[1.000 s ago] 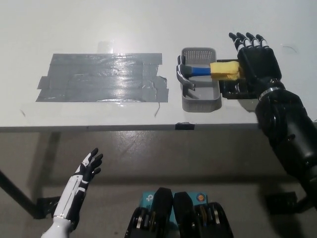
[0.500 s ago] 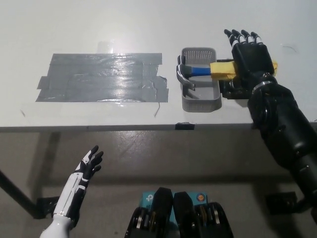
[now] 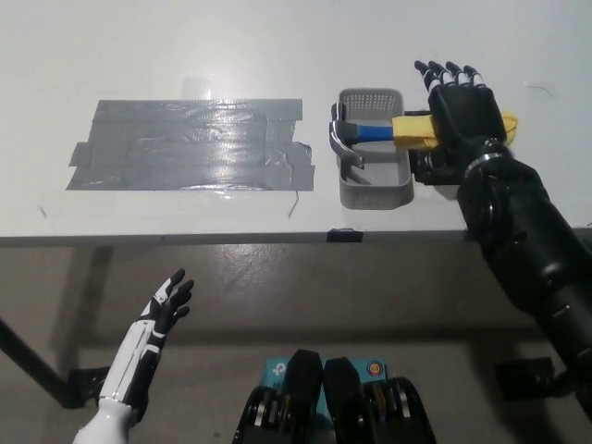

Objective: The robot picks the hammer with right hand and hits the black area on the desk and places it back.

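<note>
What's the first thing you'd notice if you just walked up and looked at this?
Probably the hammer, with its bright yellow and blue handle, lying across a grey basket on the white desk. The black right hand hovers open over the handle's yellow end. Left of the basket is a big shiny dark taped patch, and the white left hand rests below the desk edge.

right hand point(image 3: 462, 106) covers part of hammer point(image 3: 370, 132) handle | left forearm cut off at bottom edge
</note>
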`<state>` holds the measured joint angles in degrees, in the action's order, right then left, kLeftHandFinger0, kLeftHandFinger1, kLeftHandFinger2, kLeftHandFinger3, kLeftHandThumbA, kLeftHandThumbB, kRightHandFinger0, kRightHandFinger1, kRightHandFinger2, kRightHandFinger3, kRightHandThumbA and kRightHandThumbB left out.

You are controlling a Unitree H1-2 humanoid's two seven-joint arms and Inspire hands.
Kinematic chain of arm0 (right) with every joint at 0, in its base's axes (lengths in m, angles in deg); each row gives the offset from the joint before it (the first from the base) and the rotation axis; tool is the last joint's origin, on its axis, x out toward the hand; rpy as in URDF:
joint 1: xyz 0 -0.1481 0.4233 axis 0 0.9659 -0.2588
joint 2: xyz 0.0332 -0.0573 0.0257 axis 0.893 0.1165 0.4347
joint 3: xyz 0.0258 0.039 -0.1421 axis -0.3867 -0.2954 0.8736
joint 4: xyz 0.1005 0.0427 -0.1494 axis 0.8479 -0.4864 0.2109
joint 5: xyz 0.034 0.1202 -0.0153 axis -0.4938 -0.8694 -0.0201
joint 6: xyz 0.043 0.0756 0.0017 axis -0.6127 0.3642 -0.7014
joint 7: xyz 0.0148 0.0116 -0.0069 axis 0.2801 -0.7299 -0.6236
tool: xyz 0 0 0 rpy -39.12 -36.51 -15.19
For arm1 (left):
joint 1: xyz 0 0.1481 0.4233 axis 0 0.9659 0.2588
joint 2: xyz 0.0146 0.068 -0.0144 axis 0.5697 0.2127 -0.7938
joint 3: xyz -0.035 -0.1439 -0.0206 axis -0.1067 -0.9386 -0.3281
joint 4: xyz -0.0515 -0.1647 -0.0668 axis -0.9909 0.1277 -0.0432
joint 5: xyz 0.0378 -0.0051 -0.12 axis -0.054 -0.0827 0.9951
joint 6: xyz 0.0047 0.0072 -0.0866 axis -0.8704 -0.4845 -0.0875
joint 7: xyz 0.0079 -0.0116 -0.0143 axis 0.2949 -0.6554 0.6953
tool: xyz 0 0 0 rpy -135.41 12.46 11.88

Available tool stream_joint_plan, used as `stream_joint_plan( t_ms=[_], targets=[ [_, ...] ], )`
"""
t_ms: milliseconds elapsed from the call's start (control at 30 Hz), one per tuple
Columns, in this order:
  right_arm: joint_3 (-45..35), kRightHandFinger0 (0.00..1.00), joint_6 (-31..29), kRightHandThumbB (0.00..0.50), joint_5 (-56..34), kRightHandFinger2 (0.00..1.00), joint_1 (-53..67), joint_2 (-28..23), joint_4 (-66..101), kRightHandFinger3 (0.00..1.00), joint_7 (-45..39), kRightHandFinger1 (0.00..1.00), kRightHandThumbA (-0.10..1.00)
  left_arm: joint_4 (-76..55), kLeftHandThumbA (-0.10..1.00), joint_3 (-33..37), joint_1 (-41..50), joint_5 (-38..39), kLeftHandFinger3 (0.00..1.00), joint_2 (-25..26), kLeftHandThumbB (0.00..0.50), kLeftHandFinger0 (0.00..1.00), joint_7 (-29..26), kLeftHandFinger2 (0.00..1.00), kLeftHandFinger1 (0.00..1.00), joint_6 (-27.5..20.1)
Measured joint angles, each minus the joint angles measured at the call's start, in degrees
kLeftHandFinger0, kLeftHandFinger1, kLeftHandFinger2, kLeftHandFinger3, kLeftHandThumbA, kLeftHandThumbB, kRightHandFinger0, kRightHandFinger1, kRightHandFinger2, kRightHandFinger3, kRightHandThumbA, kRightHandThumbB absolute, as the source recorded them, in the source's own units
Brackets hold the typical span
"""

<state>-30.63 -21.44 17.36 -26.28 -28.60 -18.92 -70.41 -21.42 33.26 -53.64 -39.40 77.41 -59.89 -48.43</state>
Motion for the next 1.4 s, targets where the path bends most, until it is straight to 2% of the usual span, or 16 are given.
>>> stream_joint_plan(
  t_ms=[300,333,367,400,433,467,500,567,600,633,733,1000,1067,1233,1333,1400],
  targets=[
    [1.3,1.0,0.0,0.387,-0.2,1.0,-0.2,0.3,-1.7,1.0,0.6,1.0,1.0,-0.1,1.0,-0.1,0.0,0.0,1.0,0.0,0.028,1.0,0.0,1.0,1.0,0.1],
    [1.5,1.0,0.0,0.362,-0.2,1.0,-0.2,0.3,-1.8,1.0,0.8,1.0,1.0,-0.2,1.0,-0.1,0.0,0.0,1.0,0.0,0.028,1.0,0.0,1.0,1.0,0.1],
    [1.7,1.0,0.0,0.31,-0.1,0.89,-0.2,0.3,-1.9,0.81,1.5,1.0,1.0,-0.2,1.0,-0.1,0.0,0.0,1.0,0.0,0.02,1.0,0.0,1.0,1.0,0.1],
    [1.9,0.84,0.0,0.246,0.0,0.64,-0.3,0.3,-2.2,0.52,2.0,0.65,0.77,-0.2,1.0,-0.1,0.0,0.0,1.0,0.0,0.014,1.0,0.0,1.0,1.0,0.1],
    [2.0,0.31,0.0,0.206,0.0,0.44,-0.4,0.4,-2.8,0.38,2.9,0.35,0.32,-0.2,1.0,-0.1,0.0,0.0,1.0,0.0,0.013,1.0,0.0,1.0,1.0,0.1],
    [2.0,0.02,0.0,0.201,0.1,0.26,-0.6,0.4,-3.6,0.31,3.8,0.1,-0.07,-0.2,1.0,-0.1,-0.1,0.0,1.0,0.0,0.015,1.0,0.0,1.0,1.0,0.1],
    [2.0,0.0,0.0,0.228,0.1,0.27,-0.6,0.5,-4.3,0.36,4.9,0.06,-0.09,-0.2,1.0,-0.1,0.0,0.0,1.0,0.0,0.02,1.0,0.0,1.0,1.0,0.1],
    [2.0,0.0,-0.1,0.233,0.2,0.62,-0.6,0.5,-5.4,0.68,6.6,0.21,-0.1,-0.1,1.0,-0.1,0.0,0.0,1.0,0.0,0.02,1.0,0.0,1.0,1.0,0.1],
    [2.0,0.0,-0.1,0.223,0.2,0.68,-0.5,0.5,-6.1,0.76,7.6,0.26,-0.1,-0.1,1.0,-0.1,0.0,0.0,1.0,0.0,0.02,1.0,0.0,1.0,1.0,0.1],
    [2.0,0.0,-0.2,0.207,0.2,0.73,-0.5,0.6,-6.6,0.91,8.5,0.37,-0.1,-0.1,1.0,-0.1,0.0,0.0,1.0,0.0,0.021,1.0,0.0,1.0,1.0,0.1],
    [1.9,0.0,-1.1,0.201,0.0,0.77,-0.5,0.6,-7.8,0.98,11.3,0.43,-0.1,-0.1,1.0,-0.1,-0.1,0.0,1.0,0.0,0.01,1.0,0.0,1.0,1.0,0.1],
    [1.9,0.0,-3.9,0.163,-0.3,0.8,-0.5,0.6,-10.0,1.0,17.6,0.47,-0.1,-0.2,1.0,-0.2,-0.2,0.0,1.0,0.0,0.0,1.0,0.0,1.0,1.0,0.2],
    [1.8,0.01,-4.5,0.132,-0.5,0.81,-0.5,0.6,-10.1,1.0,18.9,0.49,-0.1,-0.2,1.0,-0.2,-0.3,0.0,1.0,0.0,0.0,1.0,0.0,1.0,1.0,0.2],
    [0.7,0.0,-5.5,0.112,-1.7,0.86,-0.5,0.6,-8.6,1.0,19.5,0.49,-0.1,-0.4,1.0,-0.2,-0.4,0.0,1.0,0.0,0.0,1.0,0.0,1.0,1.0,0.3],
    [-0.3,0.0,-5.7,0.129,-2.5,0.84,-0.5,0.6,-6.7,0.85,19.3,0.48,-0.1,-0.4,1.0,-0.3,-0.4,0.0,1.0,0.0,0.0,1.0,0.0,1.0,1.0,0.5],
    [-1.0,0.0,-5.9,0.137,-3.1,0.83,-0.5,0.5,-5.4,0.83,18.9,0.46,-0.1,-0.4,1.0,-0.3,-0.5,0.0,1.0,0.1,0.001,1.0,0.0,1.0,1.0,0.6]
  ],
)
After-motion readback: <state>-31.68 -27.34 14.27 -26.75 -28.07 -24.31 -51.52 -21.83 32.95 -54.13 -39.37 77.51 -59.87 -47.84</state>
